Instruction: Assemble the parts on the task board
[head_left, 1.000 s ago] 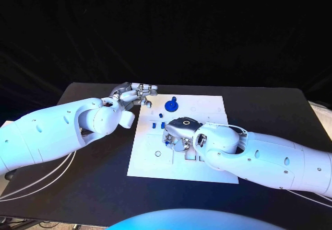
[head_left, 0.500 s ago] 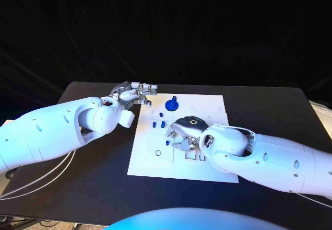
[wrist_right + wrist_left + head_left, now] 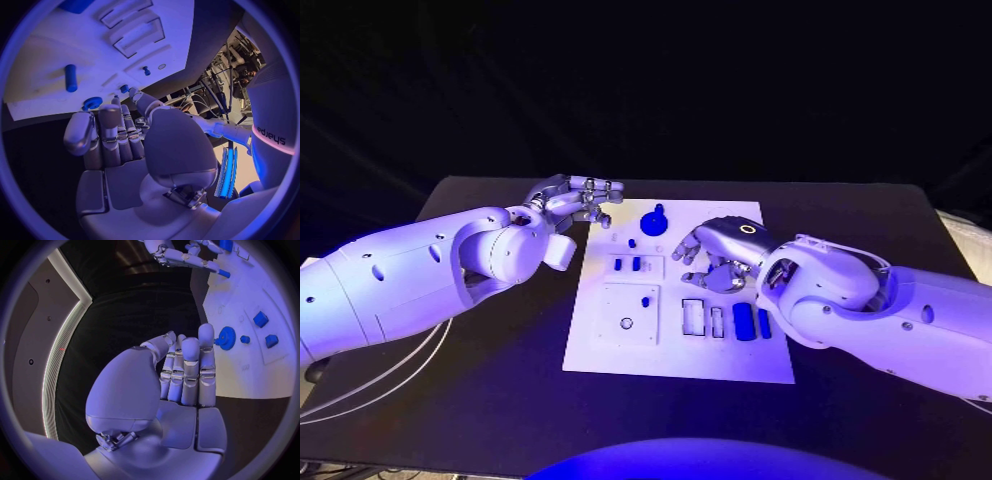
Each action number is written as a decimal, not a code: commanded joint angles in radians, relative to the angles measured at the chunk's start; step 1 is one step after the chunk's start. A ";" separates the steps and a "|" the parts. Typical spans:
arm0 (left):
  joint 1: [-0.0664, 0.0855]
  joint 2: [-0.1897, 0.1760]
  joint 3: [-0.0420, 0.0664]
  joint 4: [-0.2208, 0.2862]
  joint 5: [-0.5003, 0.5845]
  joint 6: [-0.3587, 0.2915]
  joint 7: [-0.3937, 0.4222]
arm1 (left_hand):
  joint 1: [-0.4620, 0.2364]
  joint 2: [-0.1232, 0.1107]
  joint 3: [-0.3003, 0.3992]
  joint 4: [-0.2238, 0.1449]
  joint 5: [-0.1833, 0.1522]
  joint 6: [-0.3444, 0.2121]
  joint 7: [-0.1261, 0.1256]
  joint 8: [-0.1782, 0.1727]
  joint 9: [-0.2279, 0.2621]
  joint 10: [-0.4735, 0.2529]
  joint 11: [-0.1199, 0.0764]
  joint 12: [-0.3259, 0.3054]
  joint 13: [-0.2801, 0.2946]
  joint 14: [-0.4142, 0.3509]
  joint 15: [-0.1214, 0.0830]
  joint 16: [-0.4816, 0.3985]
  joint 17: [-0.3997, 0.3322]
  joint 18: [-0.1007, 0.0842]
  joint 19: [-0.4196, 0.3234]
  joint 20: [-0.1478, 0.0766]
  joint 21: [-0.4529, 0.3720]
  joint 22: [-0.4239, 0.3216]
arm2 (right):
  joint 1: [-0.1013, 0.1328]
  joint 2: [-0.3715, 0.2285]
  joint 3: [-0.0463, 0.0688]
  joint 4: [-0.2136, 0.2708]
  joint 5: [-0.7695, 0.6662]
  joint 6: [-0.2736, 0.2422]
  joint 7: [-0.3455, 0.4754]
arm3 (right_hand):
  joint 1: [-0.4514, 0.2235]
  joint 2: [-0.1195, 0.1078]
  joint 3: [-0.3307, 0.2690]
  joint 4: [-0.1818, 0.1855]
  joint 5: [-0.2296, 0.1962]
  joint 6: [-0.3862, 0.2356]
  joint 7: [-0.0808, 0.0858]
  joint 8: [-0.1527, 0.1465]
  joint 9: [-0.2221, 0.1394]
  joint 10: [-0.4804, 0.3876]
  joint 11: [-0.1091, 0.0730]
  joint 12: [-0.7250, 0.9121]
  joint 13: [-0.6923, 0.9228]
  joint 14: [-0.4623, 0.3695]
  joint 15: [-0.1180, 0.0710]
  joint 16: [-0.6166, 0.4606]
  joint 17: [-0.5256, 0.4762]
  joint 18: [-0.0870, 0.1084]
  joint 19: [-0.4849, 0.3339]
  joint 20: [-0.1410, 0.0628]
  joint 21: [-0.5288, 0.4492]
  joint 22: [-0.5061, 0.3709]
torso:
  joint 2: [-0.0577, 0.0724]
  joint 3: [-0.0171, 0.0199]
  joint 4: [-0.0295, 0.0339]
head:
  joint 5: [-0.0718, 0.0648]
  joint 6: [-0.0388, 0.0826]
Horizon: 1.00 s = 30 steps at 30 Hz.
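Observation:
The white task board [image 3: 678, 350] lies in the middle of the black table. A blue gear [image 3: 656, 218] stands near its far edge, with small blue parts [image 3: 629, 264] just nearer. Two blue blocks [image 3: 751, 322] sit beside pale slots [image 3: 694, 316] at the near right. My right hand [image 3: 711, 256] hovers over the board's middle right, fingers bent down and holding nothing. A blue peg [image 3: 70, 77] lies on the board apart from its fingertips [image 3: 117, 102]. My left hand [image 3: 574, 200] hangs off the board's far left corner, fingers [image 3: 189, 370] side by side and empty. The gear [image 3: 226, 337] lies just to the right of them.
A square plate with a small hole [image 3: 629, 312] sits at the board's near left. Bare black table [image 3: 488, 380] surrounds the board on all sides. My white forearms [image 3: 877, 320] reach in from both sides, the right one over the board's right edge.
My right hand has moved away from me and to the right across the board, uncovering the slots and the blue blocks. The left hand has hardly moved.

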 commanded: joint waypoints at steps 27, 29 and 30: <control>-0.001 -0.004 -0.002 0.020 0.004 0.032 0.006 | -0.002 0.008 -0.001 -0.008 0.002 -0.009 0.000 0.002 -0.002 -0.005 -0.001 0.005 0.002 -0.005 0.000 -0.006 -0.002 0.019 -0.005 0.002 -0.007 -0.002 | 0.021 0.002 -0.003 -0.102 -0.020 0.177 -0.041 | 0.041 0.021 -0.050 0.008 -0.019 0.050 -0.016 -0.005 0.001 -0.039 0.003 0.000 -0.007 0.004 0.003 -0.024 -0.039 -0.011 -0.013 -0.004 -0.022 -0.030 | 0.000 -0.0019 -0.0002 | -0.003 0.008; -0.001 -0.004 -0.002 0.021 0.005 0.033 0.006 | -0.002 0.008 -0.001 -0.008 0.002 -0.009 0.000 0.002 -0.002 -0.005 -0.001 0.005 0.002 -0.005 0.000 -0.006 -0.002 0.019 -0.005 0.002 -0.007 -0.002 | 0.020 0.006 -0.003 -0.105 -0.021 0.179 -0.040 | 0.047 0.029 -0.043 0.008 -0.023 0.064 -0.021 0.000 0.003 -0.028 -0.001 0.005 -0.007 0.008 0.001 -0.019 -0.036 -0.012 -0.008 -0.005 -0.018 -0.023 | 0.000 -0.0017 0.0001 | -0.003 0.008; -0.001 -0.004 -0.002 0.021 0.005 0.033 0.005 | -0.002 0.008 -0.001 -0.008 0.002 -0.009 0.000 0.002 -0.002 -0.005 -0.001 0.005 0.002 -0.005 0.000 -0.006 -0.002 0.019 -0.005 0.002 -0.007 -0.002 | 0.019 0.007 -0.003 -0.106 -0.022 0.179 -0.040 | 0.049 0.034 -0.039 0.007 -0.027 0.071 -0.024 0.001 0.004 -0.022 -0.003 0.007 -0.008 0.010 0.000 -0.015 -0.033 -0.013 -0.006 -0.006 -0.015 -0.020 | 0.000 -0.0014 0.0001 | -0.002 0.008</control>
